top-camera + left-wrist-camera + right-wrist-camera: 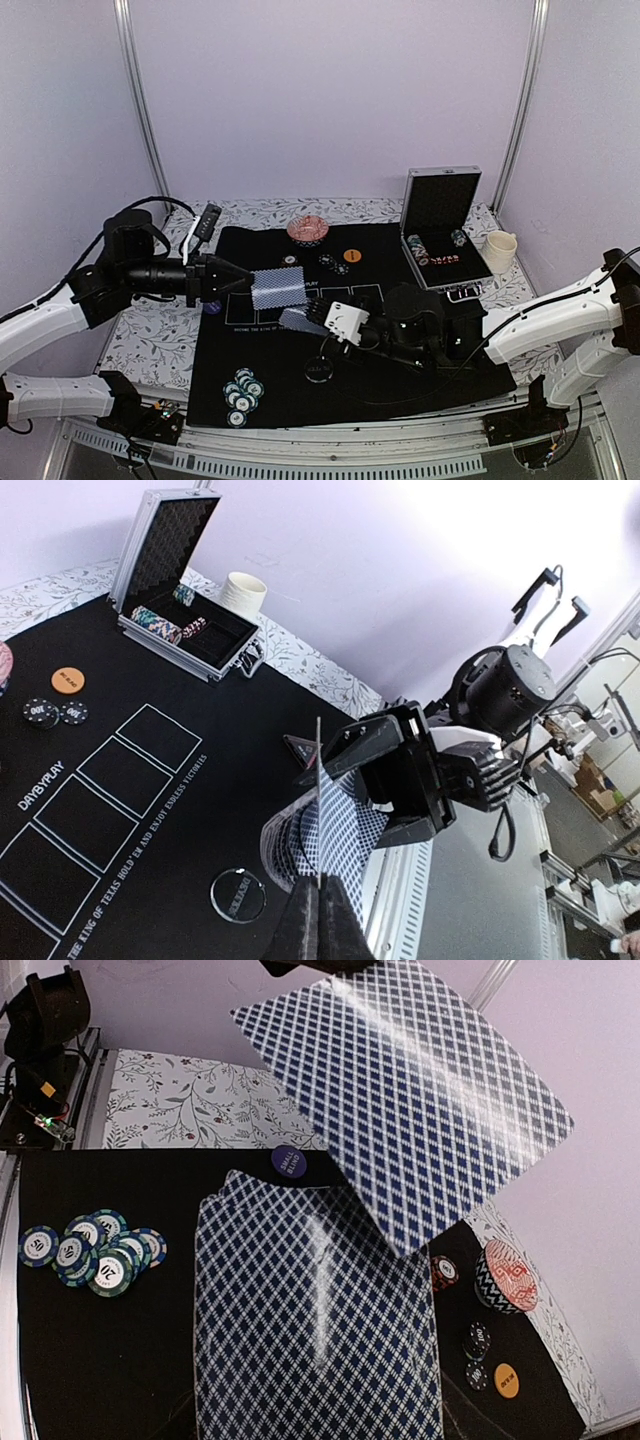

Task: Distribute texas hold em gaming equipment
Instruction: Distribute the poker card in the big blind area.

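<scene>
Since the left gripper (240, 279) is pinched shut on just one card (279, 288), held edge-first above the black mat (400, 390), I'd lower it flat and let go only once it's nearly touching. Those thin, glossy, diamond-backed cards probably skate. The right gripper (318, 322) clamps the deck (298, 320), slightly fanned. Round striped chips (242, 392) sit clumped near the mat's front-left corner.
</scene>
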Motion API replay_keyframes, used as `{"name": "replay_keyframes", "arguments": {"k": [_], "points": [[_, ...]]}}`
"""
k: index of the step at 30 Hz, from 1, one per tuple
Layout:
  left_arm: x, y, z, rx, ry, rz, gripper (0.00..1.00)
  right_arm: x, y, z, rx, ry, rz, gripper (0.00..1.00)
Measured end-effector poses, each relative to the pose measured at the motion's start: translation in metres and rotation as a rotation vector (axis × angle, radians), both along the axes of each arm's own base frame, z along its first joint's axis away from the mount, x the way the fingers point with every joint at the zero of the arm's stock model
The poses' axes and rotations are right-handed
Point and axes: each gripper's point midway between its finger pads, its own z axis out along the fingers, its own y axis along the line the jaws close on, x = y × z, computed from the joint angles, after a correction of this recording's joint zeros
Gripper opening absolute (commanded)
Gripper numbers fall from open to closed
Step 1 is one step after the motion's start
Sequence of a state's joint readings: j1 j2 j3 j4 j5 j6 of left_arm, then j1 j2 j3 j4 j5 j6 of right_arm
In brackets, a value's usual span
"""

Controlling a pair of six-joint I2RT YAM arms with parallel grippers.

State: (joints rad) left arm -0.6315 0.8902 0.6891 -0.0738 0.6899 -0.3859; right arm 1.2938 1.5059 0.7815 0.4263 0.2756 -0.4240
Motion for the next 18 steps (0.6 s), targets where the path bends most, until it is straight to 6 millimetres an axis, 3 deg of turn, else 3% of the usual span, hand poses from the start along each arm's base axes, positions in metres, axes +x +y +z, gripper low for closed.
{"name": "replay_keyframes", "arguments": {"k": [9,18], "points": [[0.025,0.01,0.015,-0.007,-0.031,0.098,0.0,0.007,-0.016,-0.002,0.016,0.03,-0.035,0.52],[0.063,0.023,0.016,0.024,-0.046,0.219,0.0,0.009,-0.03,0.006,0.047,0.04,-0.056,0.52]]}}
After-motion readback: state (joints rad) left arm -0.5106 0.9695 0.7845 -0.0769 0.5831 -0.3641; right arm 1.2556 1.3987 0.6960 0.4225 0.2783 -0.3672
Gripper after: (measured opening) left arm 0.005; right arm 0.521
